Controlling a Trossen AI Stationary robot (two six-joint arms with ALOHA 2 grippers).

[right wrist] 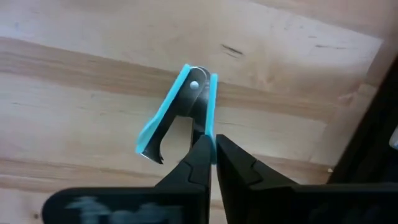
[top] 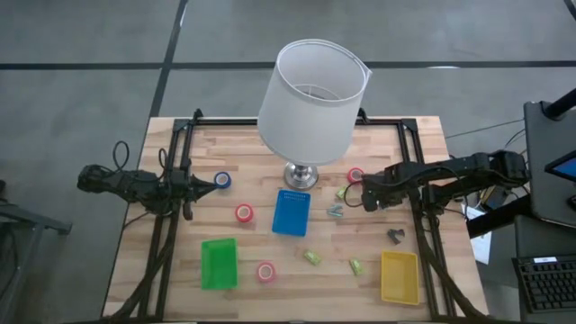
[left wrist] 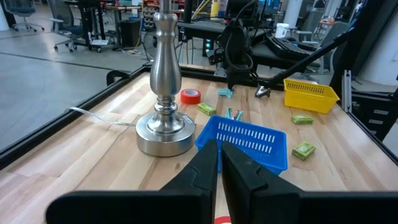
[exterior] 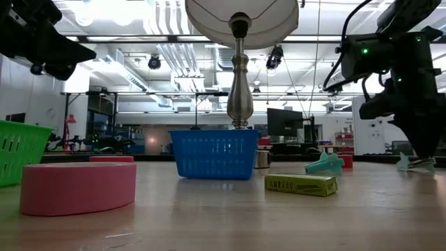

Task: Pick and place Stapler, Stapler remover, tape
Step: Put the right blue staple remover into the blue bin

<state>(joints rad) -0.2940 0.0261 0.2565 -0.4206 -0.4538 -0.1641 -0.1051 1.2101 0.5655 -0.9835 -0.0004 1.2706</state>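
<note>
Lamp [top: 310,103] mid-table; bare front edge.

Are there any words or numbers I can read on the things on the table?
None can be read.
Green stapler box: dark print along its side, too blurred to read.
Blue basket, pink tape roll, lamp, teal staple remover: no text shows.
</note>
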